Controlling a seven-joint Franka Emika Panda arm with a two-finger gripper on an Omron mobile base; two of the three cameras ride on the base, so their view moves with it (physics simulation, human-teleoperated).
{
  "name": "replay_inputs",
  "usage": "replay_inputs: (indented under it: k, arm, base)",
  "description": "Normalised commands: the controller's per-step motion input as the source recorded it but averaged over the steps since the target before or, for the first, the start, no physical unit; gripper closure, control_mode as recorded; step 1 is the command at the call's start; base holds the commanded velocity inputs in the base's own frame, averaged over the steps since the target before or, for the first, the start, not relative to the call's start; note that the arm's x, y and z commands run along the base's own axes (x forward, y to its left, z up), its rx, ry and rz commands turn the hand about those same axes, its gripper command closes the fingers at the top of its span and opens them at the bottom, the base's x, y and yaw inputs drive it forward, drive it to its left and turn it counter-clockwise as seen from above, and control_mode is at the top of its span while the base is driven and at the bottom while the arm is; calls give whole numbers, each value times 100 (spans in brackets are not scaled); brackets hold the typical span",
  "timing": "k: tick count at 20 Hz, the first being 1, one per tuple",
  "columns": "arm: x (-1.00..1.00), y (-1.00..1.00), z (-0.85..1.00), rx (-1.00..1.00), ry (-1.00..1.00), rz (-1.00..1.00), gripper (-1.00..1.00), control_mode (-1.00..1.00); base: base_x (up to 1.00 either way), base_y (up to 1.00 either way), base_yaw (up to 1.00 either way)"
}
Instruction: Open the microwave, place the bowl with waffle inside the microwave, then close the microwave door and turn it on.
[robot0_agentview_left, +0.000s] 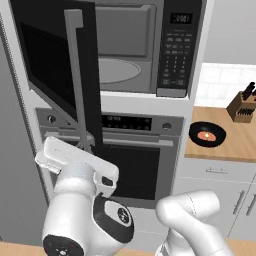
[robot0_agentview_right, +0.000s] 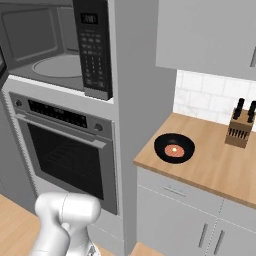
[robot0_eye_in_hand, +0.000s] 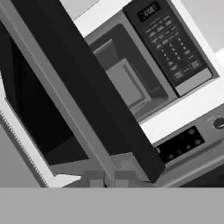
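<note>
- Your arm bends up from 7 o'clock in the left base view, hand reaching to the lower end of the microwave door (robot0_agentview_left: 55, 65) handle (robot0_agentview_left: 76, 75).
- The gripper (robot0_eye_in_hand: 105, 179) sits narrow, fingers either side of the handle's foot; whether it truly clamps, you cannot tell.
- The microwave (robot0_agentview_left: 135, 50) stands open.
- Display digits are unreadable.
- The bowl with waffle (robot0_agentview_right: 174, 148) rests on the wooden counter (robot0_agentview_right: 210, 165), at 4 o'clock from the microwave.

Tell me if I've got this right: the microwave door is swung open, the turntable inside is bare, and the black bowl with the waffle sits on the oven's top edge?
Not quite. The microwave door is open and the turntable is bare, but the bowl with waffle sits on the wooden counter to the right of the oven, as the right base view shows.
</note>
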Motion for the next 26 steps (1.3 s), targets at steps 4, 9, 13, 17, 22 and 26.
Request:
replay_inputs:
  k: [4, 9, 13, 17, 22, 26]
  arm:
    - [-100, 0, -2, 2, -21, 17, 100, -100]
    - [-92, -50, 0, 14, -14, 18, 100, -100]
    - [-15, -100, 7, 35, 0, 16, 100, -100]
    - [10, -100, 22, 40, 1, 13, 100, -100]
    - [20, -100, 19, 45, 5, 16, 100, -100]
    - [42, -94, 9, 44, 11, 27, 100, -100]
  base:
    - [0, 0, 0]
    - [0, 0, 0]
    - [0, 0, 0]
    - [0, 0, 0]
    - [0, 0, 0]
    - [0, 0, 0]
